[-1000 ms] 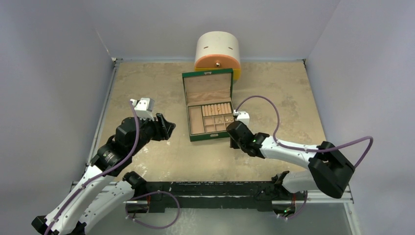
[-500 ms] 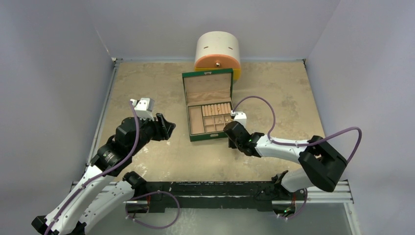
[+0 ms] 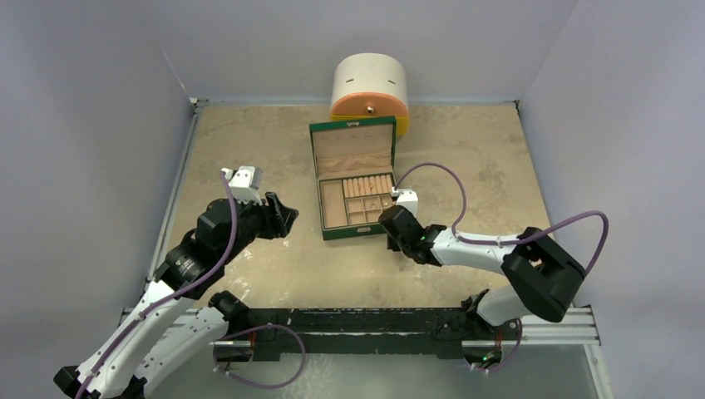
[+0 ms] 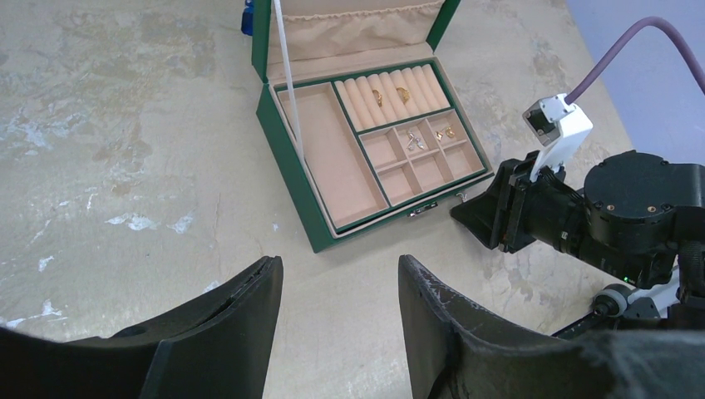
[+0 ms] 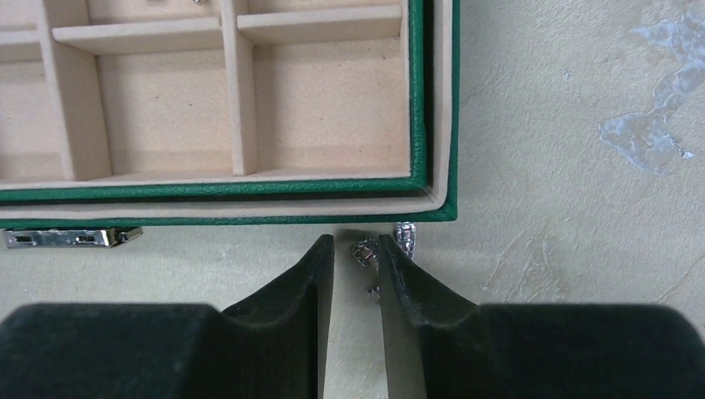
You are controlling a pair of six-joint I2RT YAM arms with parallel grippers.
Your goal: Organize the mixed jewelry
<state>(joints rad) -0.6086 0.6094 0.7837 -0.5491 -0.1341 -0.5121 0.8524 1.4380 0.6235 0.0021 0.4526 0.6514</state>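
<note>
1. The left gripper [image 4: 338, 264] hovers over bare tabletop to the left of the green box [image 4: 291, 179]. Its jaws stand wide apart with nothing between them.
2. The right gripper [image 5: 355, 241] sits low at the box's near right corner and points at the front wall. Its jaws are parted by a narrow gap and are not closed.
3. A silvery piece [image 5: 363, 252] lies in that gap at the fingertips. Whether either finger touches it cannot be told. A second silvery piece [image 5: 406, 237] lies just beside it, against the box's front wall near the corner.
4. A metal latch [image 5: 66, 238] projects from the front wall, to the left of the fingers in the right wrist view.
5. Inside the box, a long compartment runs along the left side and small square ones fill the near right. In the far row of squares, the middle one holds a silvery bit [image 4: 416, 143] and the right one holds a gold bit [image 4: 446, 133].
6. Behind these, two gold rings [image 4: 378, 96] sit in the ring rolls.
7. The lid [image 3: 352, 148] stands open at the back. Beyond it, a round cream-and-orange container [image 3: 370, 87] stands at the far edge.
</note>
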